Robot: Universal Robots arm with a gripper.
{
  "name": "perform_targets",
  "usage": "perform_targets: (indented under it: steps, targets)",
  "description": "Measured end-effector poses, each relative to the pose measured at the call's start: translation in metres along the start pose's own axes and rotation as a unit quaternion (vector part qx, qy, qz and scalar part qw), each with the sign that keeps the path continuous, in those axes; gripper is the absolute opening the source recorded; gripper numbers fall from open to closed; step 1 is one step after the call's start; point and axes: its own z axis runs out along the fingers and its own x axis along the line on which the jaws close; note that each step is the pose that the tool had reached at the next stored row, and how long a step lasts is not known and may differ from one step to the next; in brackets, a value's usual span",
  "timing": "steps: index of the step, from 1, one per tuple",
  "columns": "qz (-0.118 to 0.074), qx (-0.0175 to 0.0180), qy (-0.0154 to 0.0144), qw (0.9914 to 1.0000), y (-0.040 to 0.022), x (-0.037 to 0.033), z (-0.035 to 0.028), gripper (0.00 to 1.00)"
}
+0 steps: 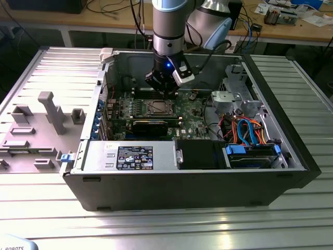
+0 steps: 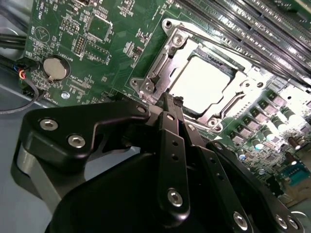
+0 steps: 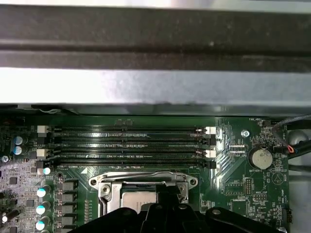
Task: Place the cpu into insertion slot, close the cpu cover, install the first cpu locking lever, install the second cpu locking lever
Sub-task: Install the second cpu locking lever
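Your gripper [image 1: 165, 88] hangs inside the open computer case [image 1: 291, 151], low over the green motherboard [image 1: 190, 112] and just above the far edge of the insertion slot [image 1: 157, 108] as the exterior view shows it. In the second wrist view the black fingers [image 2: 171, 119] run together to a narrow tip with no gap visible between them — the jaws look closed, with nothing held, and the tip sits at the rim of the socket, just beside one corner of the frame.

You can see the cpu [image 2: 201, 82] already seated in the slot: its pale metal top shows flat and square through the window of the cpu cover [image 2: 160, 63], which lies down flat over the socket. In the first wrist view the silver frame [image 3: 146, 180] sits just beside the long memory slots [image 3: 129, 145], with the gripper's black body [image 3: 165, 213] covering the near half of the chip.

A round coin battery [image 2: 54, 68] sits on the board well apart from the socket. Whether either locking lever is latched, you cannot tell from these views — thin metal rods along the frame are partly hidden by the fingers
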Motion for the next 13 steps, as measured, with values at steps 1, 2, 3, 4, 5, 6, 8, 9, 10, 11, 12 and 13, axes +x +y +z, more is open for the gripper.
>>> perform_targets:
  steps: [1,2,3,4,5,6,8,9,10,11,12,13]
  targets:
    - [0.0,0.0001,0.0,1.0,-0.0003,0.0,-0.0008,0.11]
    - [0.0,0.0,0.0,1.0,-0.0003,0.0,-0.0019,0.11]
    - [0.0,0.0,0.0,1.0,-0.0003,-0.0001,-0.0038,0.11]
    - [0.0,0.0,0.0,1.0,-0.0003,-0.0002,-0.005,0.11]
    - [0.0,0.0,-0.0001,1.0,-0.0002,-0.0002,-0.0064,0.11]
    - [0.0,0.0,0.0,1.0,-0.0001,-0.0003,-0.0081,0.11]
    - [0.0,0.0,0.0,1.0,-0.0001,-0.0004,-0.0102,0.11]
    - [0.0,-0.0002,-0.0001,1.0,-0.0001,-0.0004,-0.0102,0.11]
    - [0.0,-0.0002,-0.0001,1.0,-0.0004,-0.0004,-0.0103,0.11]
    - [0.0,-0.0002,0.0,1.0,-0.0005,-0.0004,-0.0103,0.11]
    - [0.0,-0.0002,0.0,1.0,-0.0005,-0.0004,-0.0103,0.11]
    - [0.0,-0.0002,0.0,1.0,-0.0005,-0.0004,-0.0104,0.11]
